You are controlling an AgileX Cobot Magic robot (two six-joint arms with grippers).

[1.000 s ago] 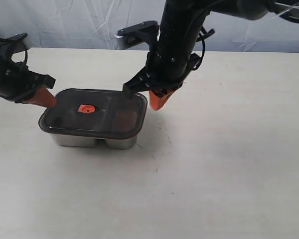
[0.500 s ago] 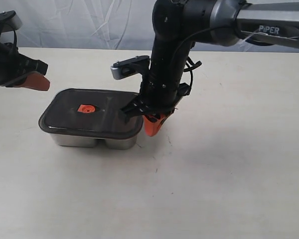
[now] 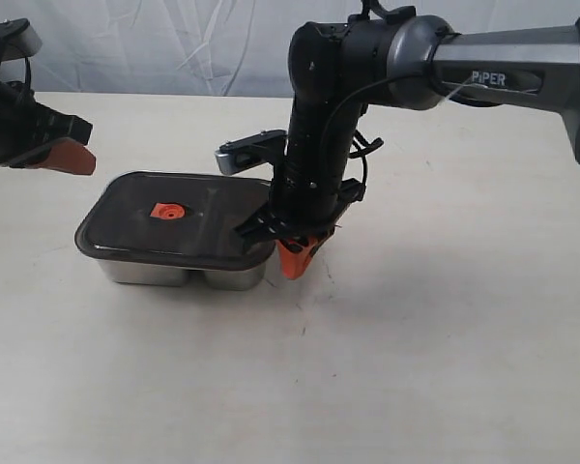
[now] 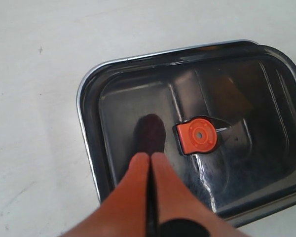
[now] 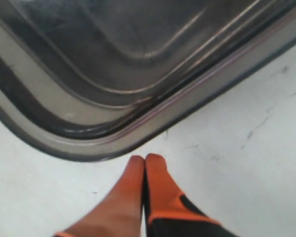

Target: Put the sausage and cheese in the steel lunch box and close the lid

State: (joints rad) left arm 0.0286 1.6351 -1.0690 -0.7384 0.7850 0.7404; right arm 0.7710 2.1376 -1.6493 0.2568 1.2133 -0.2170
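Now, lid (image 3: 179,215) sits on lunch box (image 3: 143,270), long axis across the worktop (image 3: 445,338). My right tool (image 3: 293,261), clenched empty, stands just beside its right end, nearer than my clenched left tool (image 3: 66,157).

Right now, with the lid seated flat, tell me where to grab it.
Probably the lid by its overhanging rim at the short end beside the right gripper, coming in low from that side: the rim juts past the steel lunch box wall; the flat top offers little.
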